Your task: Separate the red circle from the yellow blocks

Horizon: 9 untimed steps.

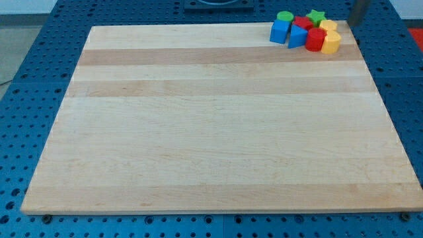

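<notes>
Red circle (315,39) touches yellow blocks (331,42) at board's (198,132) top-right; tip's end in view but blurred, rod (359,10) just beyond.

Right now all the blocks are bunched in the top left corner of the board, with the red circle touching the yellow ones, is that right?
Not quite. The camera view shows the cluster in the board's top right corner, not the top left. The rest holds: the red circle sits against the yellow blocks. My tip is not clearly visible.

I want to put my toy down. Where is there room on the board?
Nearly all the wooden board is bare, left of and below the blocks. Only the view's top-right corner is crowded: red circle, yellow blocks, blue blocks, green blocks.
</notes>
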Tool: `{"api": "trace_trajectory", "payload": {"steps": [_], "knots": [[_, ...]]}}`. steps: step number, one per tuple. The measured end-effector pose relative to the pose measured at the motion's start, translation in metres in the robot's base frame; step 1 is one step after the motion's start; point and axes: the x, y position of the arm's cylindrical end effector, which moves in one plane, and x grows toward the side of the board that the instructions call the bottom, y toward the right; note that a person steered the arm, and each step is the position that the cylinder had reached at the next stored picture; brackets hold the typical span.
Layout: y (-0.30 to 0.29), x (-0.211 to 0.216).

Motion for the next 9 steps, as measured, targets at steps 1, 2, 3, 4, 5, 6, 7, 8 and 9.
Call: {"api": "trace_trajectory", "payload": {"steps": [1,2,3,4,5,6,7,8,9], "knots": [[-0.005,-0.001],[-0.060,0.001],[-0.090,0.008],[-0.094,0.054],[-0.092,0.098],[-0.082,0.088],[-0.082,0.047],[-0.091,0.062],[-0.093,0.104]]}}
